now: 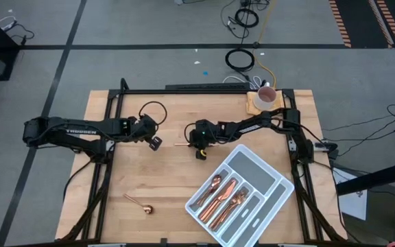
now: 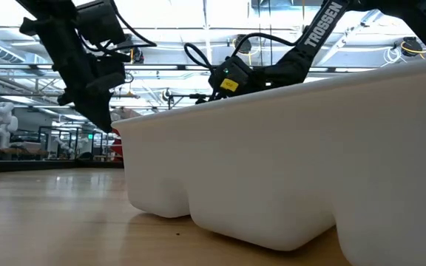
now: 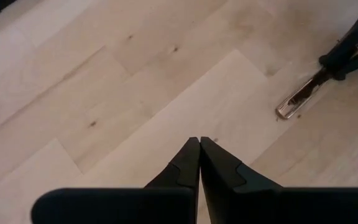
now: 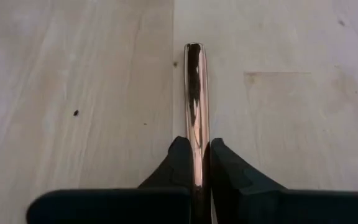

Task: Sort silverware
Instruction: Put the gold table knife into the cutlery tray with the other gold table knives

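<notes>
Desk (image 1: 136, 171): most silverware (image 1: 223, 195) already in tray (image 1: 280, 186), one spoon (image 1: 140, 204) loose near front, right claw (image 4: 197, 163) clamped on a utensil handle (image 4: 195, 93) mid-desk, left claw (image 3: 199, 163) together, empty.

Grey floor (image 1: 149, 27) with black tape lines, loose cables (image 1: 242, 58)

- Surface (image 4: 73, 74): pale matt wood, knotty grain.
- Silverware piece (image 4: 195, 99): glossy copper metal, mirror-smooth.
- Tray (image 2: 309, 155): smooth white plastic.
- Fingers (image 3: 185, 168): matt black plastic.
</notes>
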Available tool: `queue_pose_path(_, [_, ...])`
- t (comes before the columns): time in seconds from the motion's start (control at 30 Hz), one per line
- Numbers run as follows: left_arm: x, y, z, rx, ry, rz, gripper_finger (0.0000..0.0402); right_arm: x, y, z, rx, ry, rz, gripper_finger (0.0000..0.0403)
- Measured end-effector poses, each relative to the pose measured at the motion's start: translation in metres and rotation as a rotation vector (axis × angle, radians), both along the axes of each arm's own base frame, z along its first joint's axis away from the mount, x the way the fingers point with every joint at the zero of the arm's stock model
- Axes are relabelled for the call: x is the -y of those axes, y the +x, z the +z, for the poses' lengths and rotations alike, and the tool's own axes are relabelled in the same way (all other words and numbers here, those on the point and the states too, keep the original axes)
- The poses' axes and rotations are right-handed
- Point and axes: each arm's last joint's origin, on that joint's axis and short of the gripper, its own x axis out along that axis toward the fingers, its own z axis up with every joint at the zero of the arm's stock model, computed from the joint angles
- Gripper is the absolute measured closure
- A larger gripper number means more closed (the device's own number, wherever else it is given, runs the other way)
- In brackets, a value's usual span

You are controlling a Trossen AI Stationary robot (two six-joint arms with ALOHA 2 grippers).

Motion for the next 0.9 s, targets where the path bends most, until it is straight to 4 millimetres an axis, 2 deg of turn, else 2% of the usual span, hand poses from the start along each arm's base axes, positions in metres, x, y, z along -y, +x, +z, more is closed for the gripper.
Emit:
queue_pose_path(0.17, [0.0, 0.0, 0.0, -0.001, -0.006, -0.003, 0.0382, -0.004, 0.001, 0.002, 0.003, -0.015, 0.005, 0.0397])
queue_pose_path(0.33, [0.0, 0.0, 0.0, 0.0, -0.014, -0.008, 0.0382, -0.006, 0.004, 0.023, 0.02, -0.012, -0.023, 0.0401])
queue_pose_path(0.63, [0.0, 0.0, 0.0, 0.0, -0.003, -0.011, 0.0382, -0.008, 0.023, 0.058, 0.04, -0.009, -0.017, 0.0399])
queue_pose_path(0.9, [0.0, 0.0, 0.0, -0.002, 0.009, -0.008, 0.0382, -0.014, 0.033, 0.071, 0.054, -0.012, 0.015, 0.04])
